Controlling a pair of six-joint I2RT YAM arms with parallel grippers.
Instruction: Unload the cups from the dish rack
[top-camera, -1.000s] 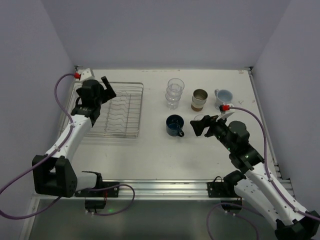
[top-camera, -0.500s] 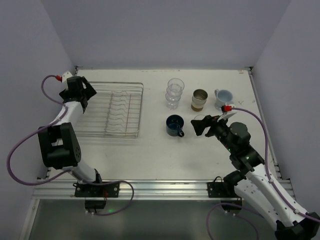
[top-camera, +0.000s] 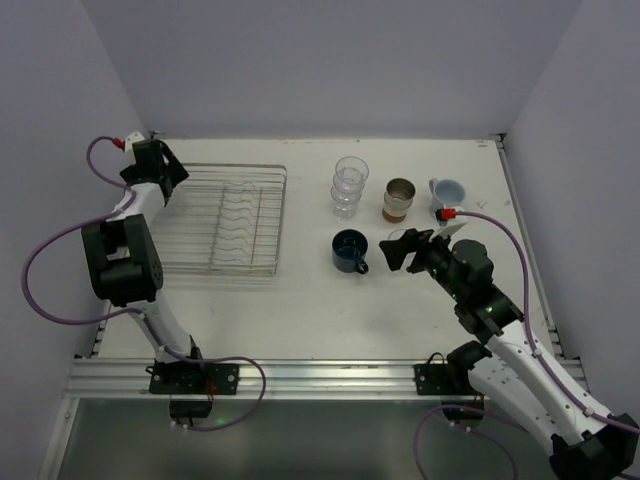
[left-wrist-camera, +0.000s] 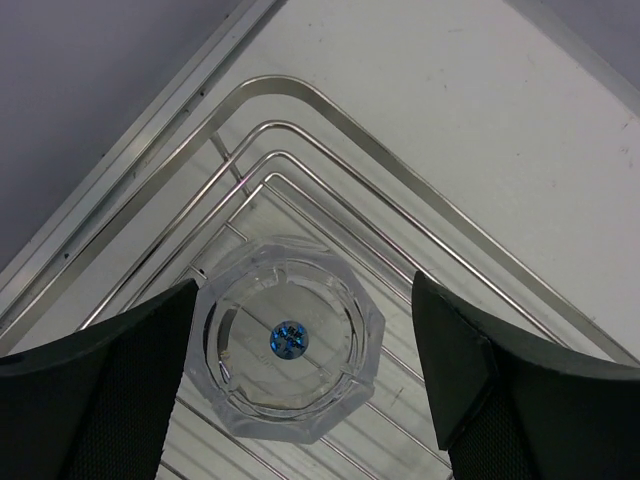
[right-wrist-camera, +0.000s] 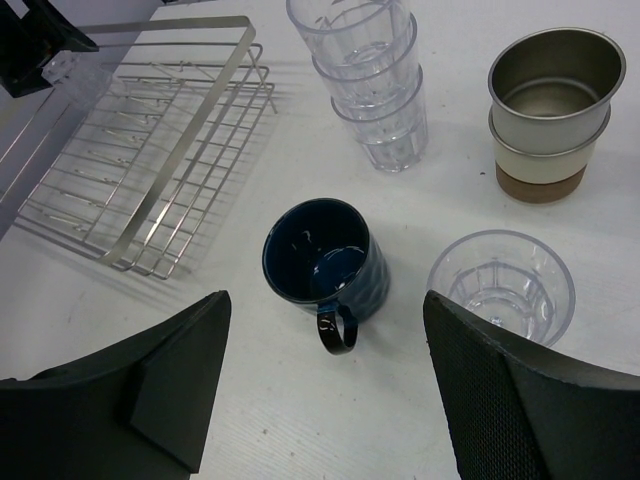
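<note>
The silver wire dish rack (top-camera: 240, 225) lies at the left of the table. In the left wrist view a clear tumbler (left-wrist-camera: 285, 340) stands upside down in the rack's far left corner (left-wrist-camera: 300, 100). My left gripper (left-wrist-camera: 300, 385) is open above it, one finger on each side, with gaps to the tumbler. My right gripper (right-wrist-camera: 330, 400) is open and empty over the table near the dark blue mug (right-wrist-camera: 325, 260) and a single clear tumbler (right-wrist-camera: 500, 285). A stack of clear tumblers (top-camera: 350, 185), stacked brown-tan cups (top-camera: 399, 199) and a pale blue cup (top-camera: 447, 194) stand behind.
The table's raised metal edge (left-wrist-camera: 130, 150) and the left wall run close beside the rack's corner. The left arm's purple cable (top-camera: 60, 250) loops out at the left. The right arm's cable (top-camera: 510, 240) arcs past the pale blue cup.
My left gripper has swung from over the rack's left part to its far left corner, and the arm has folded back. The right arm has hardly moved.
</note>
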